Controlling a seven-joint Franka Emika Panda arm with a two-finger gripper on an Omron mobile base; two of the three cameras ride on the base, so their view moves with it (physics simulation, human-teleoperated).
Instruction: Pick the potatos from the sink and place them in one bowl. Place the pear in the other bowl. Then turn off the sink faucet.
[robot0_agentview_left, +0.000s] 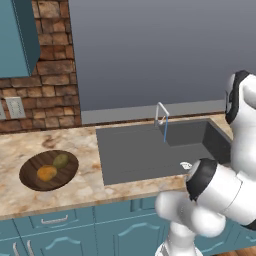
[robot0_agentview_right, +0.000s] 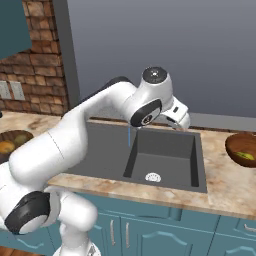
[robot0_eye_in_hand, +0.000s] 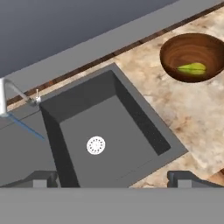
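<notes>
The two potatos, one golden-orange (robot0_agentview_left: 46, 173) and one olive-green (robot0_agentview_left: 61, 160), lie in the dark brown wood-grain bowl (robot0_agentview_left: 30, 177) on the counter left of the sink (robot0_agentview_left: 135, 155). In the reddish-brown bowl (robot0_eye_in_hand: 175, 48) to the right of the sink lies the yellow-green pear (robot0_eye_in_hand: 192, 68). The faucet (robot0_agentview_left: 161, 114) stands at the sink's back edge, and a thin blue stream of water (robot0_agentview_left: 165, 131) falls from its spout. My gripper (robot0_eye_in_hand: 113, 178) hangs open and empty above the sink's deep well, whose drain (robot0_eye_in_hand: 96, 145) shows below it.
A brick wall with an outlet plate (robot0_agentview_left: 14, 107) rises behind the left counter, under a teal cabinet (robot0_agentview_left: 17, 35). Marble counter (robot0_eye_in_hand: 192, 109) runs on both sides of the sink. My arm (robot0_agentview_right: 85, 130) arches over the sink's left part.
</notes>
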